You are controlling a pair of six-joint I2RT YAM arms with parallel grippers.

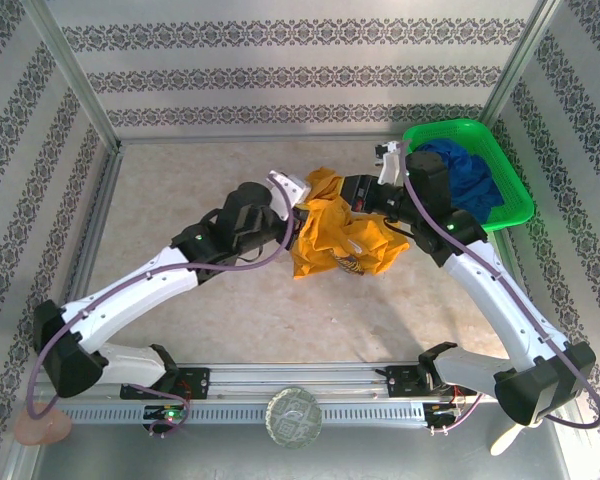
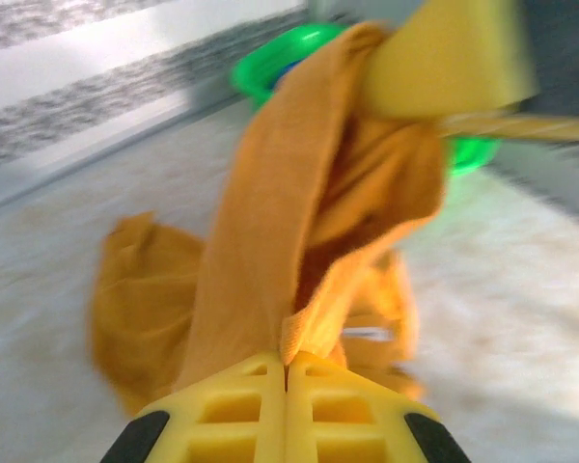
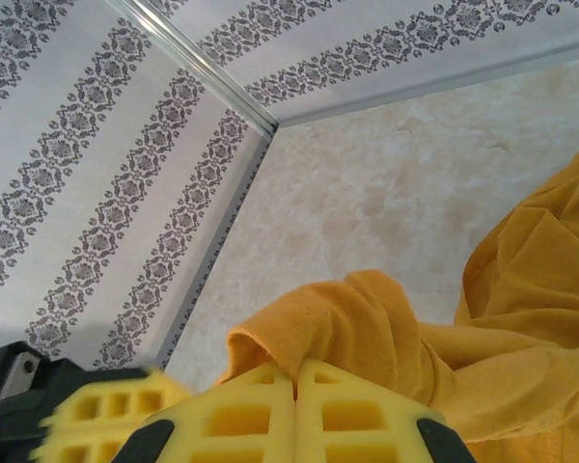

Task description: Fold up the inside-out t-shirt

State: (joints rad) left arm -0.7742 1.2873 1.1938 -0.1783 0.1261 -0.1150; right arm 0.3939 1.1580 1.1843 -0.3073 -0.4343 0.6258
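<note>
The mustard t-shirt [image 1: 335, 240] hangs bunched in mid-air over the table's middle, held up between both arms. My left gripper [image 1: 302, 196] is shut on a folded edge of it; in the left wrist view the yellow fingers [image 2: 261, 405] pinch a hem of the t-shirt [image 2: 270, 222], and a small white label [image 2: 367, 333] shows lower down. My right gripper [image 1: 358, 190] is shut on another part; in the right wrist view its tips [image 3: 295, 371] press together on a ridge of the t-shirt [image 3: 367, 318]. The two grippers sit close together.
A green basket [image 1: 500, 160] stands at the back right, holding a dark blue garment [image 1: 470, 180], right behind the right arm. Patterned walls enclose the table [image 1: 180, 220] at the back and sides. The basket [image 2: 289, 53] also appears behind the cloth in the left wrist view.
</note>
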